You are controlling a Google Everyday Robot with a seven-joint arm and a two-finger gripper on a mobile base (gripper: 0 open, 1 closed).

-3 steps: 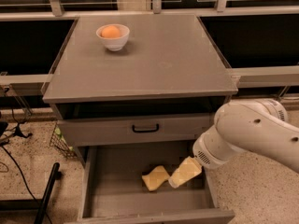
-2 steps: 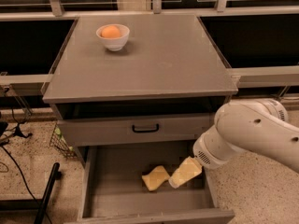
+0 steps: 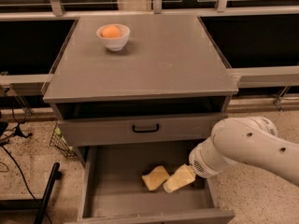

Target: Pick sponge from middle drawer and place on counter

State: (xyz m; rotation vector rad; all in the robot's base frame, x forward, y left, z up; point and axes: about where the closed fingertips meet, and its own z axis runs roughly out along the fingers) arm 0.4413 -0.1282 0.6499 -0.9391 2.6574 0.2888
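Camera view, my only feed: the middle drawer (image 3: 117, 171) at the bottom of the frame is pulled out, and the sponge (image 3: 155, 177) lies flat on its bare floor, right of centre. So I count the drawer opened and the reach still under way. The grasp, the lift and the placing are left, as far as I can judge. The counter (image 3: 163, 64) in the upper middle holds only a white bowl (image 3: 113, 37) at its upper left with something orange inside; no sponge is up there.

The gripper (image 3: 176, 181) is down inside the drawer at lower right, coming off the white arm (image 3: 252, 146), its pale yellow tip just beside the sponge's right edge. I cannot tell whether it is touching. I also cannot tell whether it is open or closed; it has not lifted anything.
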